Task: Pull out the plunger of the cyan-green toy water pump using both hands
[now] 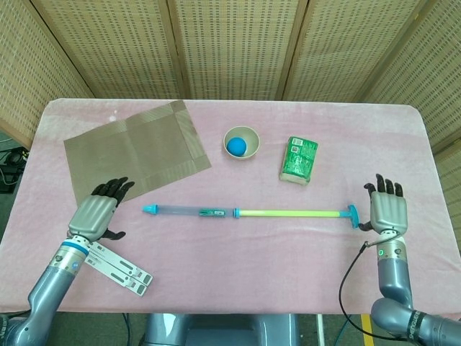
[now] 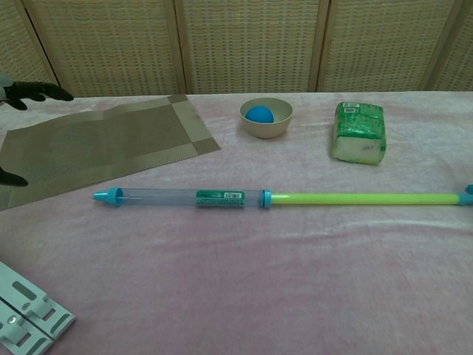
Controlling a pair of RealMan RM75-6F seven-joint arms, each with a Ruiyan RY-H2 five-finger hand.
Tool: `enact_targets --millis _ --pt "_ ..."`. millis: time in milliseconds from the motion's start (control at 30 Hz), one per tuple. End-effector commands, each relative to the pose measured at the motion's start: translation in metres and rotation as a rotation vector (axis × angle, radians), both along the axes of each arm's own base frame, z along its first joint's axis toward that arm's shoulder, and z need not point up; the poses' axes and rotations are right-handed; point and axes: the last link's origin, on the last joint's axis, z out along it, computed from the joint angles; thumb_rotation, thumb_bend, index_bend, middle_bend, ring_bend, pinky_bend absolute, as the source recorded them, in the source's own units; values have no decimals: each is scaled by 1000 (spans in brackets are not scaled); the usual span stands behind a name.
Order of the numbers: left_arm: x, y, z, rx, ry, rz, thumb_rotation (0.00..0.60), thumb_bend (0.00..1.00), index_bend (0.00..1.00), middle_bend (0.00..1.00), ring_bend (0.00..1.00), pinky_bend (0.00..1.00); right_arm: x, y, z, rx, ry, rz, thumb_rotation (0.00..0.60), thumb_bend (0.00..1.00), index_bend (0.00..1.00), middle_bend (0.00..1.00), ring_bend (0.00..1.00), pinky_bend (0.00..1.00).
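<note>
A pink, velvety cloth covers the surface [image 1: 238,252]. On it lies a woven brown placemat [image 1: 133,155], flat and rectangular. The toy water pump [image 1: 194,210] lies across the middle: a clear tube with cyan caps, its slim yellow-green plunger [image 1: 288,213] drawn far out toward the right. The head view shows both hands whole; the chest view catches only dark fingertips of the left robot hand [image 1: 94,214] at its edge. That hand hovers left of the pump's nozzle, fingers spread, holding nothing. The right robot hand [image 1: 387,211] sits just beside the plunger's cyan handle, fingers spread and pointing away. Behind are a green soft packet [image 1: 298,159] and a round cream bowl [image 1: 240,135] holding a blue ball [image 1: 235,146].
</note>
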Motion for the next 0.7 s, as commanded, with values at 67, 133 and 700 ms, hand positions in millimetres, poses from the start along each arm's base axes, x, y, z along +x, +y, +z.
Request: enact_targets --millis 67,133,700 --pt "-33 -35 21 192 -35 -52 600 47 24 0 0 6 -11 44 8 -61 -101 207 600 175 164 0 0 1" --pt "-44 -46 24 230 -32 -58 600 36 12 0 0 0 -17 56 8 -65 -113 242 600 154 150 0 0 0" --pt "-108 -121 34 331 -1 8 600 21 0 0 0 0 -32 116 17 -103 -111 422 600 111 146 0 0 0"
